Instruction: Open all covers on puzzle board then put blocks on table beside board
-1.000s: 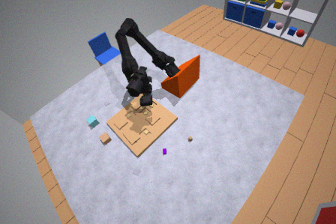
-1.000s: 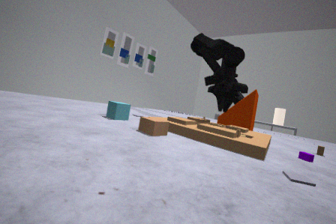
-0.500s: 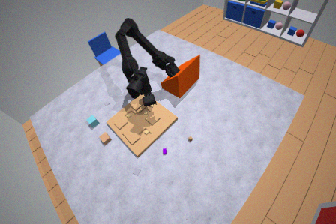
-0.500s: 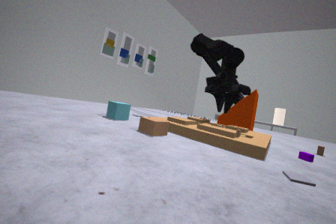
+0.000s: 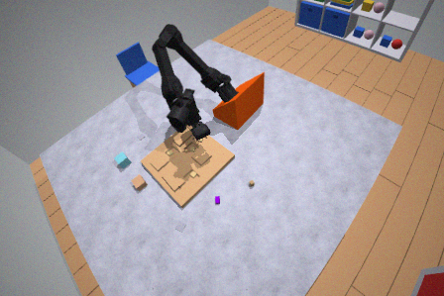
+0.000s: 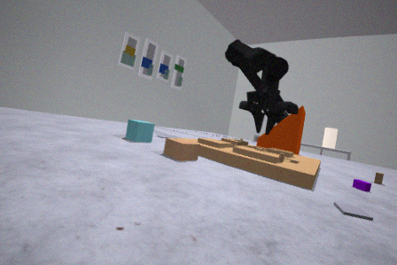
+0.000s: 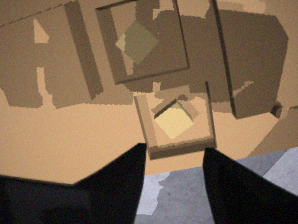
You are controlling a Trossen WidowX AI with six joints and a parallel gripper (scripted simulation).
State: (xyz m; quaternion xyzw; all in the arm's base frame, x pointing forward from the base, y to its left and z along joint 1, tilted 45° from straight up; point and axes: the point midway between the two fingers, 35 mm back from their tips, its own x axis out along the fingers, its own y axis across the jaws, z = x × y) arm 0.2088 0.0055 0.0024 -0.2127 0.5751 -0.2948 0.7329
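From high up we look down on the whole room, from near the floor we look low across the mat toward the far wall, and from the wrist straight down, close, at the board (image 5: 214, 170) all three share.

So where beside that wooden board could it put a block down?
Open grey mat lies between the tan wooden puzzle board and the small purple block, and beyond it. The left side is crowded by the cyan cube and tan block; the orange wedge hems the back.
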